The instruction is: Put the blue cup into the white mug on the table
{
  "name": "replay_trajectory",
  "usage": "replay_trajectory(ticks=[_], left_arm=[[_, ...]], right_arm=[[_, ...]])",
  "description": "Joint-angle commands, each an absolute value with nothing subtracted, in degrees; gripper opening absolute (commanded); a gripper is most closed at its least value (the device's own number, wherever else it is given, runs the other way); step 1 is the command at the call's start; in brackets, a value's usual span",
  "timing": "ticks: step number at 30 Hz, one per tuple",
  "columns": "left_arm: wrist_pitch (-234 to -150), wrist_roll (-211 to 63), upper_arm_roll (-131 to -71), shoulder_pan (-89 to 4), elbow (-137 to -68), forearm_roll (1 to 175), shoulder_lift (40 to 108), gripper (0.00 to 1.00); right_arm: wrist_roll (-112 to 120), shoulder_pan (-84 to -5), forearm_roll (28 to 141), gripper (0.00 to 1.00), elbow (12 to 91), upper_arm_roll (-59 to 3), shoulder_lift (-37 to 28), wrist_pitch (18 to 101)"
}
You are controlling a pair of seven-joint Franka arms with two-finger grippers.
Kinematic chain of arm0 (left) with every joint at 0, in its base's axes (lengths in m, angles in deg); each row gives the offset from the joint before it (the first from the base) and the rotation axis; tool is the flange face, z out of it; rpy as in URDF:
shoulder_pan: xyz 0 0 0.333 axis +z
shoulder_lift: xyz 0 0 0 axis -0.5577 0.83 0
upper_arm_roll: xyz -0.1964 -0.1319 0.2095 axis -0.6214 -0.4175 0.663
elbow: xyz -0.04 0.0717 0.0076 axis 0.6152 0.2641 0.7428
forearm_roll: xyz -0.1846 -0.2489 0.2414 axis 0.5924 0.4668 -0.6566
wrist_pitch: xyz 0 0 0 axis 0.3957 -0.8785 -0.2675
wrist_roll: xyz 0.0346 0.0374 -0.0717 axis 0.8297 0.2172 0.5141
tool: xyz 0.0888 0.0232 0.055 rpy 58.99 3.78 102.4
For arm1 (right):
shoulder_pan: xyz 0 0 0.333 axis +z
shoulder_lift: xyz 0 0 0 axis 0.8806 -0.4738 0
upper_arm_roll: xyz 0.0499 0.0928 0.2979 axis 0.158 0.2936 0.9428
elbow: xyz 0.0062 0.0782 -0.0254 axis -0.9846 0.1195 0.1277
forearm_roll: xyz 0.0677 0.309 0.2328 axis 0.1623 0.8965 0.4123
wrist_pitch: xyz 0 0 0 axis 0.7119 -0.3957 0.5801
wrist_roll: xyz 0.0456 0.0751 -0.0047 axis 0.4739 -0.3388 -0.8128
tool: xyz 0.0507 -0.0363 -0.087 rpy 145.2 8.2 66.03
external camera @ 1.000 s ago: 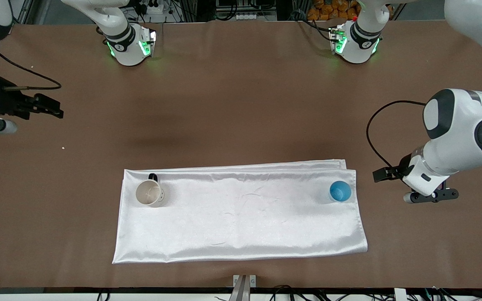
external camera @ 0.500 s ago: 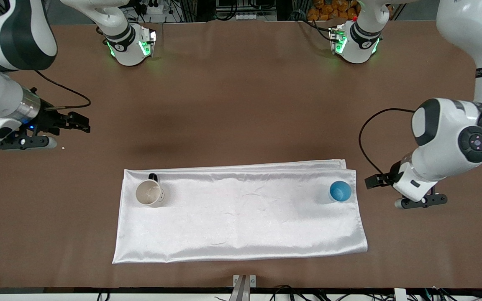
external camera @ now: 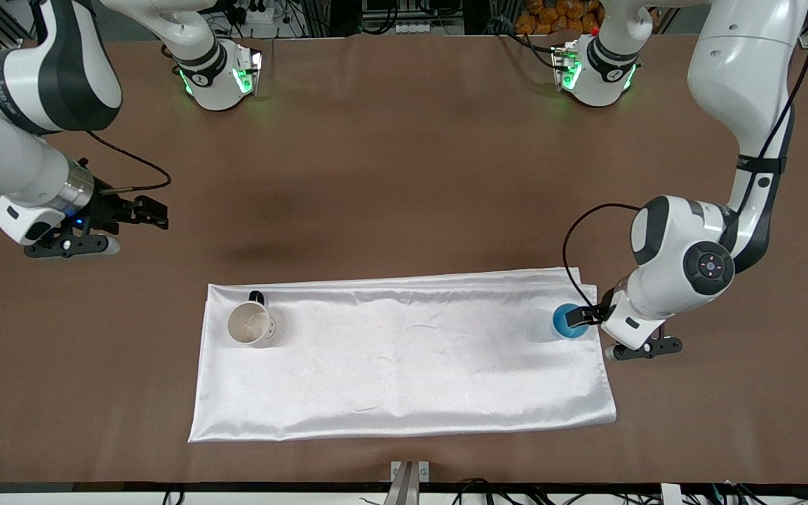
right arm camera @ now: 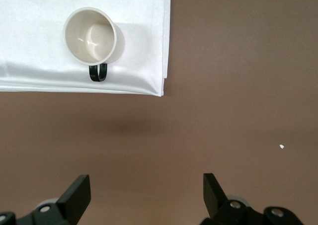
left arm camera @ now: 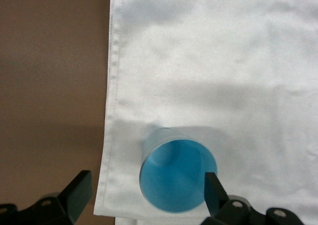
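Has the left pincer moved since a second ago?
Yes. The left pincer has come in from over the bare table to the blue cup at the white cloth's edge, fingers open.

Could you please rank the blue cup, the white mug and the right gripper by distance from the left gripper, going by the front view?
1. blue cup, under the left gripper, on the cloth.
2. white mug, at the cloth's other end.
3. right gripper, over bare table.

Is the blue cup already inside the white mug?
No, the cup stands on the cloth at the left arm's end, apart from the empty mug.
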State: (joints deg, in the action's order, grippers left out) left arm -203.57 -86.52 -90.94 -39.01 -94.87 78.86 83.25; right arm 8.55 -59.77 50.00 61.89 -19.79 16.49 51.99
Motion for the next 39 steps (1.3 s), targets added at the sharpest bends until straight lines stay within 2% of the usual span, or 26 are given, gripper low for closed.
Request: replay_trajectory(ticks=[1,8,12,19,21,23,24,31,39], left_arm=[[-204.67,-87.46,-90.71,-38.73,-94.35,77.88,84.68,1.0],[-204.67,-87.46,-90.62,-39.0,-94.44,77.88,85.65,1.0],[-204.67,-87.46,-90.71,-38.73,-94.61,77.88,86.17,0.87],[-204.75,-87.64,-90.71,-38.56,-95.32,77.97,86.26,0.8],[-204.75,-87.64,-90.71,-38.64,-95.32,77.97,86.26,0.7],[-204.75,-87.64,-90.71,-38.64,-95.4,77.97,86.26,0.47],[-204.75,-87.64,-90.71,-38.56,-95.49,77.97,86.26,0.39],[-204.75,-87.73,-90.71,-38.56,-95.49,77.97,86.26,0.02],[-204.75,-87.55,-90.71,-38.12,-95.49,77.89,86.09,0.0]], right_arm=[[9.14,-58.73,50.78,1.0,64.62,-19.9,15.26,57.12],[9.05,-57.15,50.78,1.0,68.05,-19.9,12.89,64.59],[9.14,-56.36,50.78,1.0,67.97,-19.9,9.55,68.55],[11.86,-54.43,50.78,1.0,67.7,-19.9,4.36,75.58],[13.35,-53.64,50.78,1.0,67.44,-19.9,3.04,76.81],[14.41,-52.58,50.78,1.0,67.0,-19.9,1.46,78.04],[15.02,-52.23,50.78,1.0,66.48,-19.9,0.5,78.66],[17.93,-49.94,50.69,1.0,64.28,-19.98,-4.43,82.35],[18.19,-49.68,50.69,1.0,60.68,-19.9,-9.17,86.05]])
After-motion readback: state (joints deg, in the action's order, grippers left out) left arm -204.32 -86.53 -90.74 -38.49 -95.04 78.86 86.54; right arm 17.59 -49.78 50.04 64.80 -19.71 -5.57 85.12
